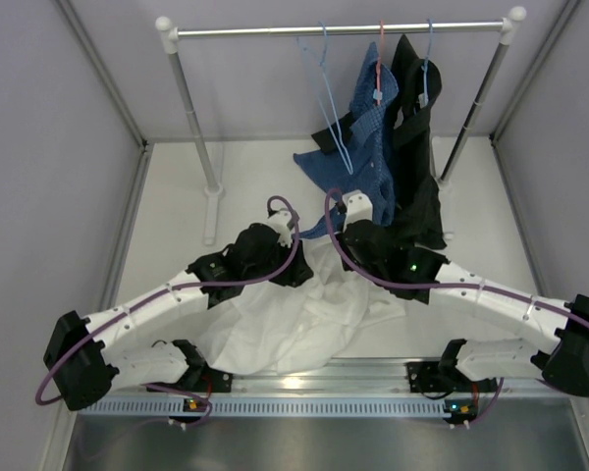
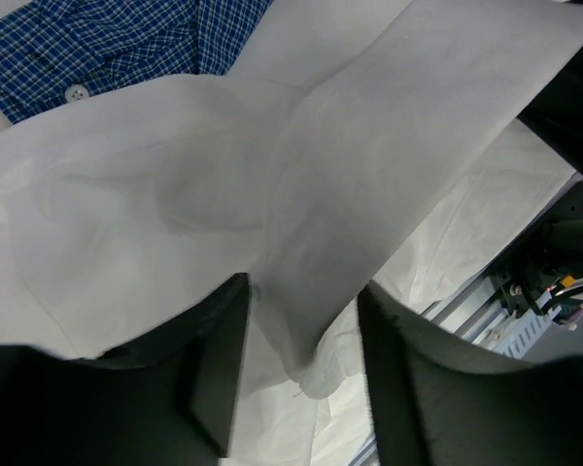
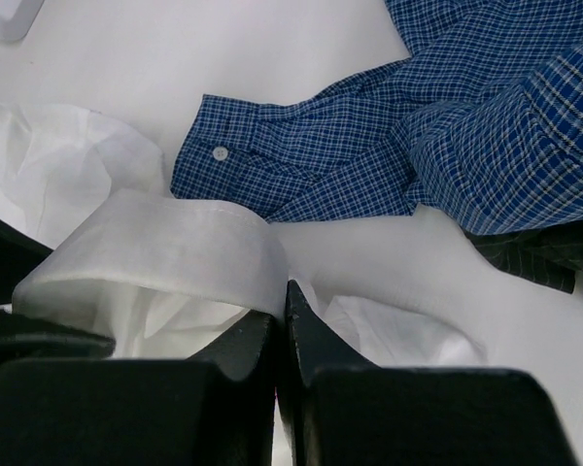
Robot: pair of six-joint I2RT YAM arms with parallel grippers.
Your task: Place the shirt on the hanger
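The white shirt [image 1: 294, 319] lies crumpled on the table between the two arms. My right gripper [image 3: 284, 291] is shut on a stiff white band of the shirt [image 3: 155, 252], pinched at the fingertips and lifted off the table. My left gripper [image 2: 303, 291] stands open, and a fold of the shirt [image 2: 175, 194] hangs loose between its fingers [image 2: 223, 349]. In the top view both grippers, left [image 1: 285, 235] and right [image 1: 358, 211], sit close together at the shirt's far edge. The light-blue hanger [image 1: 326, 98] hangs bare on the rail, behind them.
A blue checked shirt [image 1: 368, 147] on a red hanger and a black garment [image 1: 417, 147] on a darker blue hanger hang from the rail [image 1: 275, 31], trailing onto the table. The checked sleeve [image 3: 301, 175] lies just beyond my right gripper. The rack's left post [image 1: 196, 128] stands at the back left.
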